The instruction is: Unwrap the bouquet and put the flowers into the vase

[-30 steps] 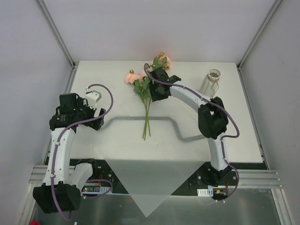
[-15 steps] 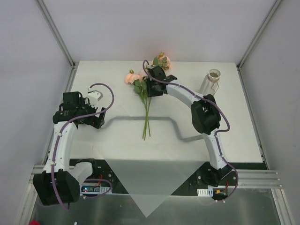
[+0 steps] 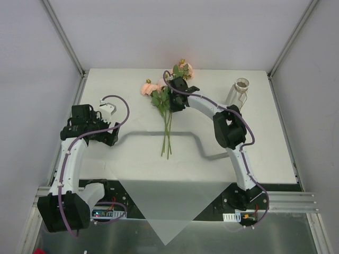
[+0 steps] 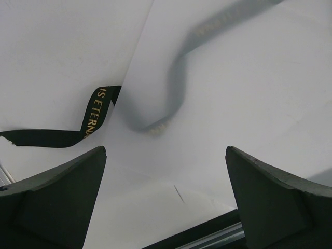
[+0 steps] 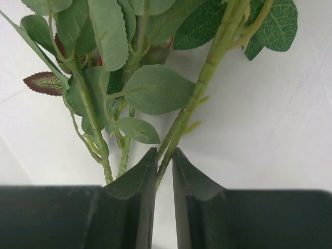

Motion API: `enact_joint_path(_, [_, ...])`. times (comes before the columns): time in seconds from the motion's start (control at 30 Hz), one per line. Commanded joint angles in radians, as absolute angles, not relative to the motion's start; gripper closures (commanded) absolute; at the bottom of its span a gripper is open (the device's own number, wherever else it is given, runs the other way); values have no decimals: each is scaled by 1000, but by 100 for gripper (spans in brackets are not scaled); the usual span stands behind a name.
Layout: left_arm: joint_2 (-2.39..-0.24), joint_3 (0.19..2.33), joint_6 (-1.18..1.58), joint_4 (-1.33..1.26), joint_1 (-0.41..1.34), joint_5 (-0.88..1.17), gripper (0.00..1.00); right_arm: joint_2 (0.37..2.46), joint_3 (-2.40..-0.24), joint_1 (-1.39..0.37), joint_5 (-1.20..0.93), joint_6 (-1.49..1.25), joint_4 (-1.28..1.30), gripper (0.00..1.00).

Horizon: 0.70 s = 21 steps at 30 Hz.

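The flowers [image 3: 166, 100] lie loose on the table, with peach-pink roses [image 3: 151, 87] at the far end and thin stems pointing toward me. Seen from the right wrist, my right gripper [image 5: 164, 150] is shut on one green stem [image 5: 199, 88] just below its leaves. Other leafy stems [image 5: 91, 111] lie to its left, outside the jaws. From above, that right gripper [image 3: 172, 101] sits over the leafy middle of the bunch. The vase [image 3: 238, 92] stands at the far right, apart from both arms. My left gripper [image 3: 109, 136] hangs wide open and holds nothing.
Beneath the left gripper [image 4: 166, 150] lies white wrapping paper [image 4: 67, 52] with a dark ribbon [image 4: 96, 111] partly tucked under a sheet. A translucent triangle of paper [image 3: 165, 211] hangs over the table's near edge. White walls and metal posts enclose the table.
The right jaws have narrowed and shut on a stem. The right forearm swung slightly left. The stems' lower ends shifted a little. The left arm barely moved.
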<state>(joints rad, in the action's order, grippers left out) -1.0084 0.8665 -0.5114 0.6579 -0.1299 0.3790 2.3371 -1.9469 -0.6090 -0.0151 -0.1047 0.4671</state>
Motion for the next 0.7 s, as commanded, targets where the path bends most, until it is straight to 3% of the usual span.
enact_joint_path(0.0, [-994, 851, -526, 640, -121, 367, 1, 2292, -1955, -606, -28, -115, 451, 81])
enact_joint_path(0.27, [-986, 848, -518, 637, -123, 373, 1, 2166, -1845, -606, -6, -103, 411, 99])
enact_joint_path(0.67, [-980, 847, -522, 637, -123, 364, 1, 1925, -1666, -607, -6, -39, 262, 99])
